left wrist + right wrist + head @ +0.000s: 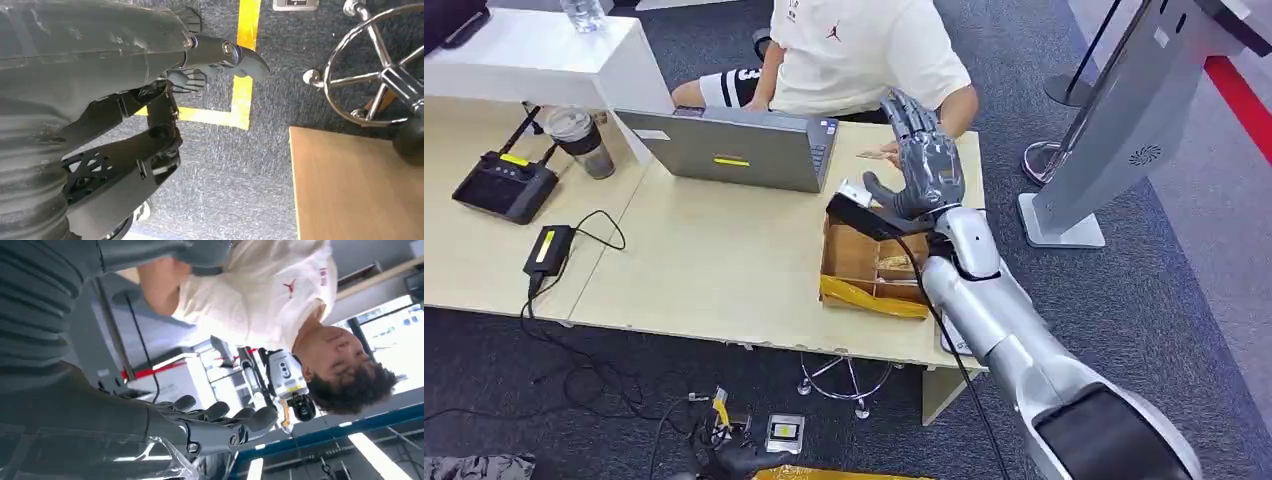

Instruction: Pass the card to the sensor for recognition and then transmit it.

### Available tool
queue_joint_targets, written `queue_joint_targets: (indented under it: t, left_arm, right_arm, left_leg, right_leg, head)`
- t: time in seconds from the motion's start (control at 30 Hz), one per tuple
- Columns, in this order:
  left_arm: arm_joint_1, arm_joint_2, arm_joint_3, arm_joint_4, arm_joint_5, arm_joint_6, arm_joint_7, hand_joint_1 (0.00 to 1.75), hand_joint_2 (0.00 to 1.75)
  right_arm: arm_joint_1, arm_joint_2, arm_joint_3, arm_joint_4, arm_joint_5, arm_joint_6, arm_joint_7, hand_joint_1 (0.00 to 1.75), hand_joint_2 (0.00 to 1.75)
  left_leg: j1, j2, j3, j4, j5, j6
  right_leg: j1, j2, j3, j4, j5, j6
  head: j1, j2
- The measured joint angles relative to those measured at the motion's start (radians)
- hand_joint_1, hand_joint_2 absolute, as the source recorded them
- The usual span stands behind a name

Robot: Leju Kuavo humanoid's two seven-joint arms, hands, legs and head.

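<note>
My right hand (924,160) is raised above the table's far right part, fingers spread and pointing up, with nothing in it; the right wrist view shows the same straight fingers (220,415) empty. Just under it, my wrist camera with a cable is above the corner of an open cardboard box (869,270). A person in a white shirt (864,50) sits across the table; their hand (892,152) rests beside a small pale card-like piece (869,155), too small to make out. My left hand (220,62) hangs over the carpet and holds nothing.
A grey laptop (734,150) stands left of the box, with a cup (582,140), a black device with antennas (504,185) and a power adapter (549,250) further left. A grey kiosk (1114,140) stands at the right. A chrome chair base (380,75) sits by the table (360,185).
</note>
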Motion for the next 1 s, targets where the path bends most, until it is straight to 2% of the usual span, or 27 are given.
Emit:
queue_joint_targets:
  t: [0.13,0.27,0.3,0.37,0.47,0.57,0.7,0.87,1.0]
  left_arm:
    - [0.016,0.003,0.005,0.002,0.003,0.001,-0.026,0.00,1.75]
    - [0.035,0.008,0.009,0.005,0.011,0.003,-0.056,0.00,1.75]
    - [0.042,0.010,0.014,0.006,0.011,0.000,-0.061,0.00,1.75]
    - [0.051,0.017,0.014,0.007,0.012,-0.014,-0.064,0.00,1.75]
    - [0.057,0.029,0.015,0.009,0.013,-0.027,-0.066,0.00,1.75]
    - [0.062,0.037,0.015,0.011,0.013,-0.031,-0.068,0.00,1.75]
    - [0.065,0.040,0.015,0.012,0.013,-0.029,-0.068,0.00,1.75]
    - [0.064,0.042,0.015,0.012,0.011,-0.020,-0.068,0.00,1.75]
    - [0.063,0.042,0.015,0.012,0.011,-0.010,-0.068,0.00,1.75]
  right_arm:
    - [0.089,-0.023,-0.028,-0.248,-0.093,0.186,0.010,0.00,1.75]
    - [0.176,-0.067,-0.042,-0.521,-0.179,0.425,0.032,0.00,1.75]
    - [0.217,-0.088,-0.042,-0.629,-0.201,0.502,0.043,0.00,1.75]
    - [0.276,-0.116,-0.035,-0.782,-0.234,0.611,0.070,0.00,1.75]
    - [0.344,-0.145,-0.022,-0.933,-0.264,0.684,0.100,0.00,1.75]
    - [0.406,-0.169,0.013,-1.045,-0.235,0.713,0.118,0.00,1.75]
    - [0.454,-0.195,0.066,-1.123,-0.132,0.700,0.125,0.00,1.75]
    - [0.496,-0.215,0.142,-1.131,0.145,0.568,0.124,0.00,1.75]
    - [0.504,-0.217,0.162,-1.080,0.241,0.489,0.124,0.00,1.75]
  left_leg:
    - [0.000,0.000,0.000,0.000,0.000,0.000]
    - [0.000,0.000,0.001,0.000,-0.001,-0.001]
    - [0.000,0.000,0.000,0.000,-0.001,-0.001]
    - [0.000,0.001,0.000,0.000,-0.001,0.000]
    - [0.000,0.001,0.001,0.000,-0.002,0.000]
    - [0.000,0.001,0.001,0.000,-0.002,0.000]
    - [0.000,0.001,0.000,-0.001,-0.001,-0.001]
    - [0.000,0.001,0.000,-0.001,-0.001,-0.001]
    - [0.000,0.001,0.000,-0.001,-0.001,-0.001]
  right_leg:
    - [0.000,0.000,-0.001,0.000,0.000,0.000]
    - [0.000,0.000,0.000,-0.001,0.000,0.000]
    - [0.000,0.000,-0.001,-0.001,0.000,0.000]
    - [0.000,0.000,-0.001,-0.001,0.000,0.000]
    - [0.000,0.001,-0.001,-0.001,0.000,0.000]
    - [0.000,0.001,-0.001,-0.001,0.000,0.000]
    - [0.000,0.000,0.000,-0.001,0.000,0.000]
    - [0.000,0.000,0.000,0.000,0.000,0.000]
    - [0.000,0.000,0.000,0.000,0.000,0.000]
  head:
    - [0.000,0.000]
    - [0.000,0.000]
    - [0.000,0.000]
    - [0.000,0.000]
    - [0.000,0.000]
    - [-0.001,0.000]
    - [0.000,0.000]
    - [0.000,0.000]
    - [0.000,0.000]
